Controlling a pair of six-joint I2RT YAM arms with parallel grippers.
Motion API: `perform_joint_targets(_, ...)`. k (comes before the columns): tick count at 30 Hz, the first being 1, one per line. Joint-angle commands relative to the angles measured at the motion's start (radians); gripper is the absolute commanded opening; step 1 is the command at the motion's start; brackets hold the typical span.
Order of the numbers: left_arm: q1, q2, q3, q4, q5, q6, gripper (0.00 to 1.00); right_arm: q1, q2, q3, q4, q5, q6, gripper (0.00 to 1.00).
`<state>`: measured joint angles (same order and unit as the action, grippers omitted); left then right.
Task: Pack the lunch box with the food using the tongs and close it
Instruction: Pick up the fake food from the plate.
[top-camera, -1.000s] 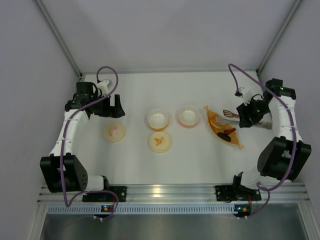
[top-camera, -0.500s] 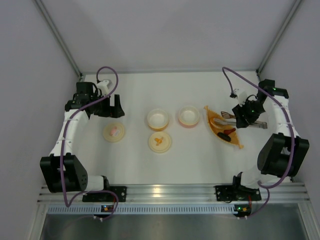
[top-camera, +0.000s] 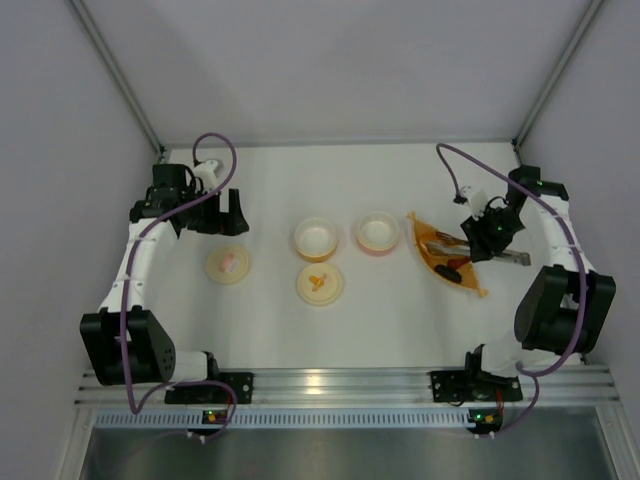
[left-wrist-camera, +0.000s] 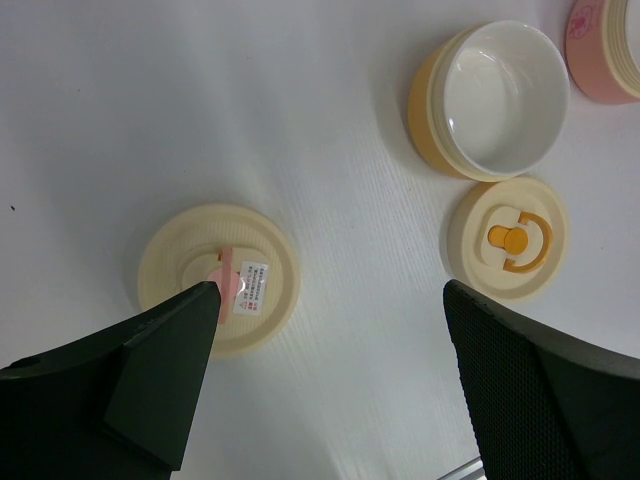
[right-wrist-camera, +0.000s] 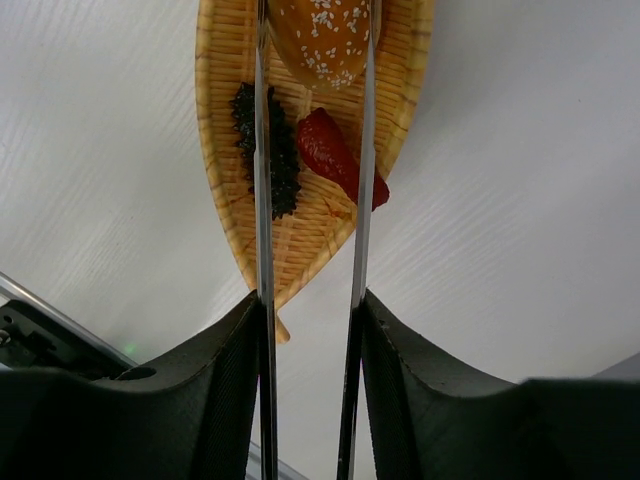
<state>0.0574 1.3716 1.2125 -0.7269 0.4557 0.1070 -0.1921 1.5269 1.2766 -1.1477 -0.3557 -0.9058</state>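
My right gripper (right-wrist-camera: 310, 298) is shut on the tongs (right-wrist-camera: 262, 200), one finger pressing each grey metal arm. The tongs reach out over the orange boat-shaped tray (right-wrist-camera: 300, 245), their two arms on either side of the sesame bun (right-wrist-camera: 322, 35). A dark sausage-like piece (right-wrist-camera: 285, 165) and a red bit (right-wrist-camera: 335, 155) lie on the tray under the arms. In the top view the right gripper (top-camera: 482, 234) hangs at the tray's (top-camera: 470, 280) right side. The orange lunch box bowl (left-wrist-camera: 497, 95) stands empty. My left gripper (left-wrist-camera: 328, 290) is open above a cream lid (left-wrist-camera: 185, 255).
A pink bowl (top-camera: 378, 233) stands beside the orange bowl (top-camera: 315, 238). A cream lid with an orange handle (top-camera: 320, 284) lies in front of them, and one with a pink mark (top-camera: 228, 264) to the left. Grey walls enclose the table on three sides.
The right arm has dipped a little, lowering the tongs over the tray. Its fingers have squeezed the tong arms closer together. The left arm has not moved.
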Motion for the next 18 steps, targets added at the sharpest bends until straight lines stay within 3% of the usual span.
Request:
perform_joint_targets(1,-0.001,-0.011,0.038,0.006,0.015,0.005,0.98,0.016,-0.047,0.001,0.022,-0.012,-0.01,0.38)
perform_joint_targets(9,-0.001,-0.023,0.033,0.004,0.006,0.002,0.98,0.013,-0.074,0.111,-0.029,-0.063,0.028,0.28)
perform_joint_targets(18,-0.001,-0.023,0.039,0.004,0.004,-0.026,0.98,0.023,-0.094,0.286,-0.093,-0.152,0.083,0.27)
